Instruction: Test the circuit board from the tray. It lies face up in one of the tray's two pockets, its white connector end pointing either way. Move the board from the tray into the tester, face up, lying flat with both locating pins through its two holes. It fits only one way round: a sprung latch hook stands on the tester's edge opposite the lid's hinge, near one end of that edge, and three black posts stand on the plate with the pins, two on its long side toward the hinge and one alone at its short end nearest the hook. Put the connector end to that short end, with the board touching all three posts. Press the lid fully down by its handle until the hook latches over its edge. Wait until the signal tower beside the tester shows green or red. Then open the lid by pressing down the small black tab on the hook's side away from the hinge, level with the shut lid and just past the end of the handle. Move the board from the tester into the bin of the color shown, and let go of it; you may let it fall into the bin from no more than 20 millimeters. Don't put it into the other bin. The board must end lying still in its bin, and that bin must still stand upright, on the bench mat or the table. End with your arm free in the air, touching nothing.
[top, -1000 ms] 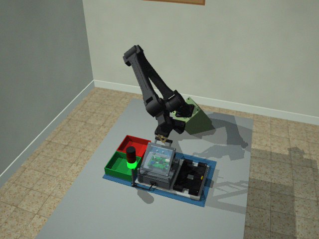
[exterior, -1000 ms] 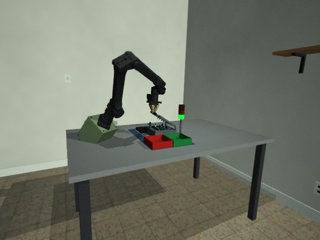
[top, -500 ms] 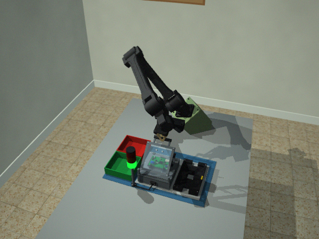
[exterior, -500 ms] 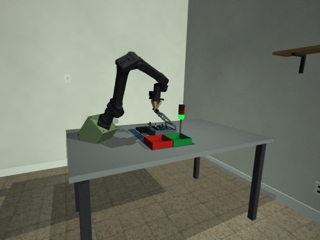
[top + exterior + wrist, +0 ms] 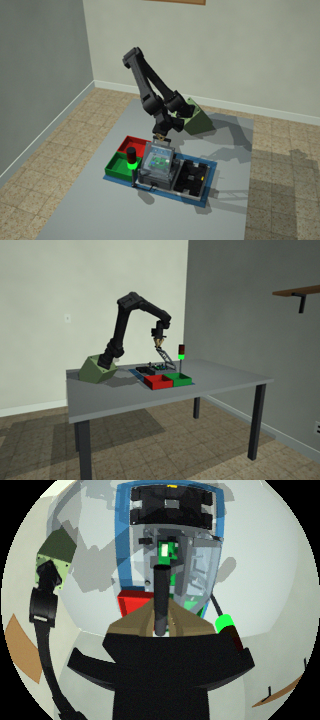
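"Why was the lid (image 5: 158,157) standing tilted up like that?"

"The signal tower (image 5: 131,160) showed green, so I'd guess the test was over and the tester (image 5: 155,180) had to be opened to get the board out. The claw (image 5: 160,137) had the lid's handle (image 5: 162,139) at the raised edge, with the hinge down at the six o'clock side as the top view had it."

"And the claw itself, open or not?"

"Nearly closed, clenched on that handle bar; the fingers looked pinched narrow around it and touched nothing else."

"Where was the circuit board (image 5: 160,162)?"

"Lying on the tester's plate under the tilted clear lid, not lifted. The green bin (image 5: 116,167) sat at about nine o'clock from the tester, the red bin (image 5: 130,144) just behind it, and the tray (image 5: 191,178) at three o'clock, its pockets showing no board."
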`<action>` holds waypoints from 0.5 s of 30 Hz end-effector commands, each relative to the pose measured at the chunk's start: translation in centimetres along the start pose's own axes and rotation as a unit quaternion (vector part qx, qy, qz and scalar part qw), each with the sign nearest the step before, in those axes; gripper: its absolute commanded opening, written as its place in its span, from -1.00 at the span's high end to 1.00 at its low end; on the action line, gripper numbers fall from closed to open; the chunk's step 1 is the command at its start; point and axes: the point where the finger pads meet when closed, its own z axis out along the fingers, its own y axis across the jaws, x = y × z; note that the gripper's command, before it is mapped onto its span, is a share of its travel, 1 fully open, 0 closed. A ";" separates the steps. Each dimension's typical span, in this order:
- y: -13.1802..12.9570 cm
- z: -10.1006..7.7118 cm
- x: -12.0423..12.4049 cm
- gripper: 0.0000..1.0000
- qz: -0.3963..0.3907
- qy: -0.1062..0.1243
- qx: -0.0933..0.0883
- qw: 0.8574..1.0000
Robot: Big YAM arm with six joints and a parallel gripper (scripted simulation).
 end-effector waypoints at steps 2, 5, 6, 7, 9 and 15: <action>-5.7 -4.2 -0.4 1.00 0.017 -0.020 0.065 0.998; -6.4 -4.0 0.4 1.00 0.026 -0.015 0.060 0.998; -6.7 -4.0 0.6 1.00 0.029 -0.014 0.058 0.998; -7.0 -4.1 0.6 1.00 0.029 -0.014 0.058 0.998; -7.5 -4.4 0.7 1.00 0.029 -0.014 0.058 0.998; -9.1 -4.9 0.7 1.00 0.029 -0.014 0.058 0.998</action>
